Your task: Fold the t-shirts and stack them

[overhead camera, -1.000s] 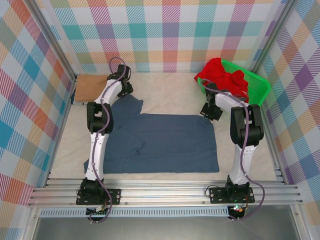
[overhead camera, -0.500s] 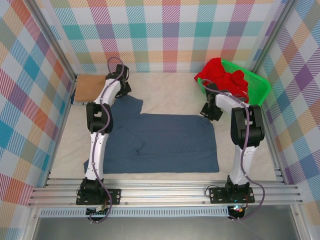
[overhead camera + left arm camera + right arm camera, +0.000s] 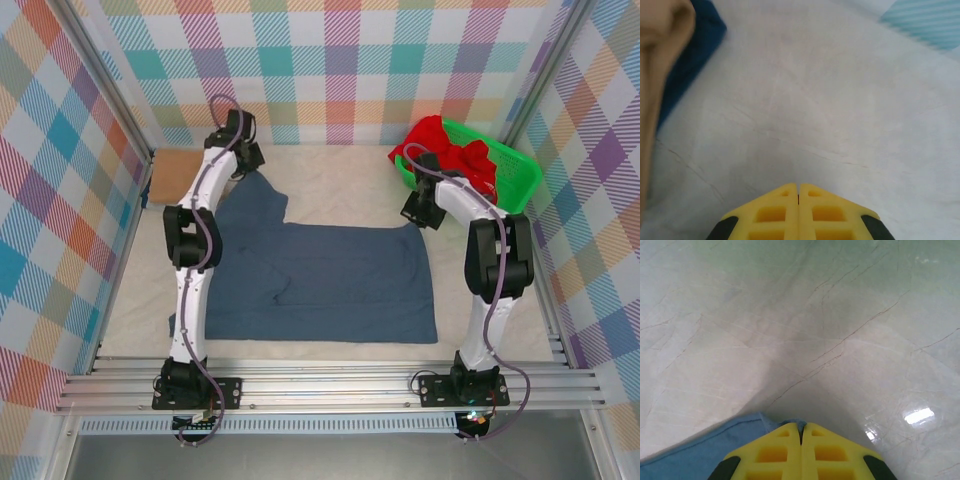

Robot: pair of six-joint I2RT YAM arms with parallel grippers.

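Note:
A slate-blue t-shirt (image 3: pixel 320 280) lies spread on the white table. My left gripper (image 3: pixel 248 165) is shut at its far left corner, and the cloth is drawn up to the fingers. In the left wrist view the yellow gripper (image 3: pixel 798 186) is pressed shut, with no cloth showing at the tips. My right gripper (image 3: pixel 417 215) is shut on the shirt's far right corner. Blue cloth (image 3: pixel 700 455) bunches between the closed tips of this gripper (image 3: pixel 801 426). A tan t-shirt (image 3: pixel 178 172) lies folded at the back left, also seen as a tan edge (image 3: pixel 657 60). A red t-shirt (image 3: pixel 450 150) fills the basket.
The green mesh basket (image 3: pixel 520 175) stands at the back right, close behind my right arm. Checked walls close in the back and both sides. An aluminium rail (image 3: pixel 320 380) runs along the near edge. Bare table (image 3: pixel 340 185) lies between the two grippers.
My left gripper has shut and moved toward the back wall, pulling the blue shirt's far left corner with it. My right gripper has shifted slightly back, still holding its corner.

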